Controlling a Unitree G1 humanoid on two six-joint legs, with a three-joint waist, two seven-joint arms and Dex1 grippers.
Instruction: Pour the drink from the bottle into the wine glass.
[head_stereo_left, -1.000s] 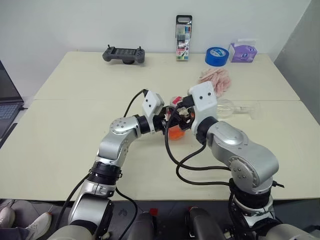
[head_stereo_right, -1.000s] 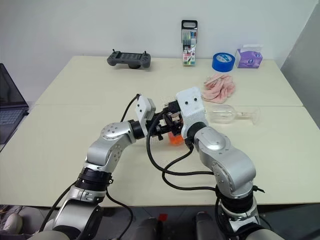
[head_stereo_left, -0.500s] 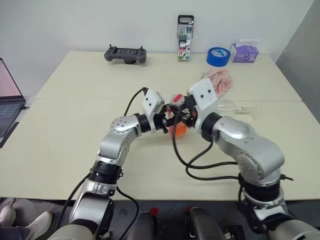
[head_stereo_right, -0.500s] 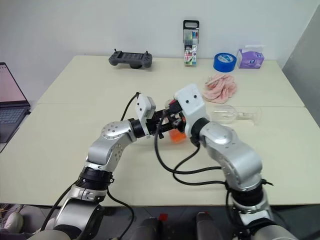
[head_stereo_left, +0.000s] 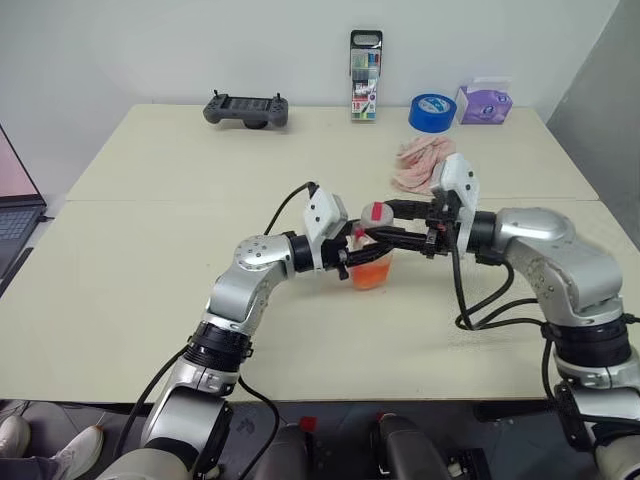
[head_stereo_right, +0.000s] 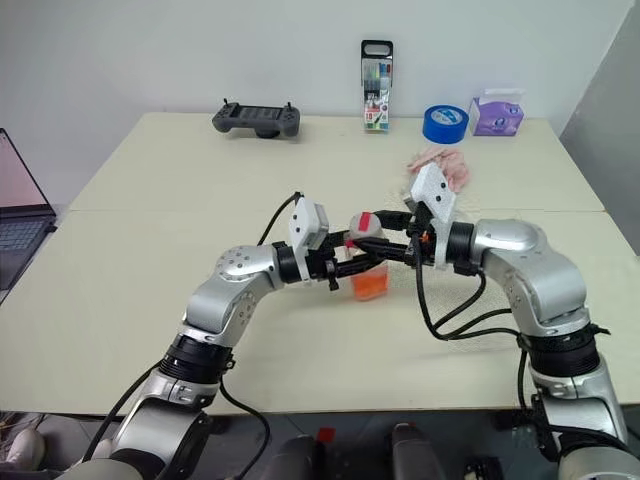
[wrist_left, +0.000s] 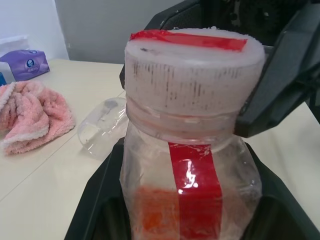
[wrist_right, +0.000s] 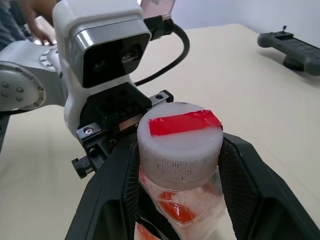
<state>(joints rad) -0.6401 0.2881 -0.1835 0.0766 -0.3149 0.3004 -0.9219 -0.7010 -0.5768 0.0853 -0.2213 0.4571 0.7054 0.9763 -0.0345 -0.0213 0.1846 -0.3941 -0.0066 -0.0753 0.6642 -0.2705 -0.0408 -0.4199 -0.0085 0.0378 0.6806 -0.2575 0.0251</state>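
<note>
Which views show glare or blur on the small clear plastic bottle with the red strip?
Left wrist view: a bright glint on the small clear plastic bottle's red label strip; the pink cloth behind looks soft. Right wrist view: the white cap is sharp, without glare.

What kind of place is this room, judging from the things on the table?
Probably an office or lab workspace: a plain table against a white wall carries a handheld controller, a marker case, a roll of blue tape, and an open laptop at the side.
</note>
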